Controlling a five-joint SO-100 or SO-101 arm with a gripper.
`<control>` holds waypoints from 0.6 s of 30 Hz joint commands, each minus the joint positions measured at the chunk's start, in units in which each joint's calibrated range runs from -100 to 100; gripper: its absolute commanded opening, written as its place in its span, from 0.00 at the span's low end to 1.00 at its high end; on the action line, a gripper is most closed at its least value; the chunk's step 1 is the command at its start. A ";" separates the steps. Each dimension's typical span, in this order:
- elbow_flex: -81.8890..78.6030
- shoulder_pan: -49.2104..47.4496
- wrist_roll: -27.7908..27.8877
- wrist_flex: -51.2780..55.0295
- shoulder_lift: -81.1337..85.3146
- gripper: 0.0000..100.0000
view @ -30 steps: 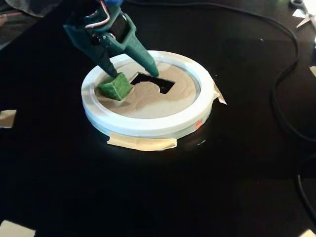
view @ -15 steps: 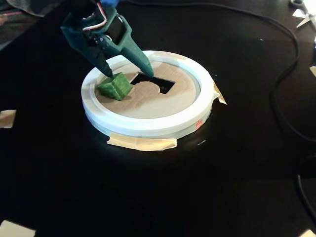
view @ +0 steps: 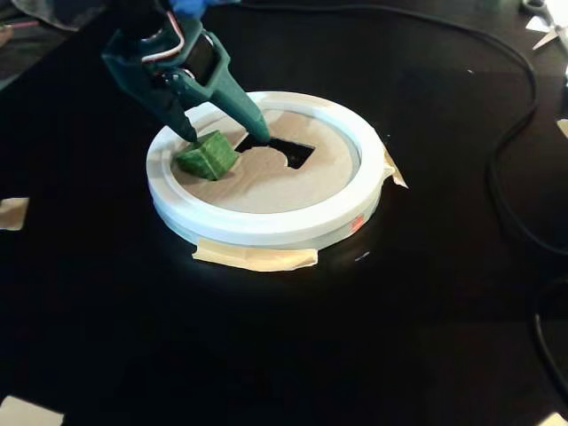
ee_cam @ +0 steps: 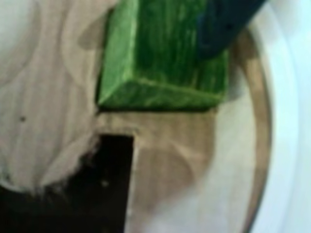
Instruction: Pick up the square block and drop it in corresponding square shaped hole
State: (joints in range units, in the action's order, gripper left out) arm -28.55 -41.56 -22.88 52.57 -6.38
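A green square block (view: 209, 155) lies on the wooden disc (view: 266, 182) inside a white ring, at the disc's left part. A dark cut-out hole (view: 291, 151) with a square corner is to its right; in the wrist view this hole (ee_cam: 112, 170) is just below the block (ee_cam: 160, 58). My teal gripper (view: 226, 136) stands over the block, jaws apart. The left finger tip touches the block's far left corner and the right finger tip is over the hole's edge. In the wrist view one dark finger (ee_cam: 223, 24) overlaps the block's upper right; the other finger is hidden.
The white ring (view: 266, 226) is taped to a black table with beige tape (view: 257, 257). A black cable (view: 510, 160) runs along the right side. Scraps of tape lie at the table's left and lower edges.
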 commanded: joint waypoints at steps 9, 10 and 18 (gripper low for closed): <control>-3.78 1.98 0.73 -1.14 -1.37 0.81; -4.51 2.36 0.78 -1.14 -1.46 0.81; -4.96 7.73 0.83 -1.84 -2.36 0.81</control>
State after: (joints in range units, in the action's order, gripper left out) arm -30.01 -40.76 -22.44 51.79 -6.29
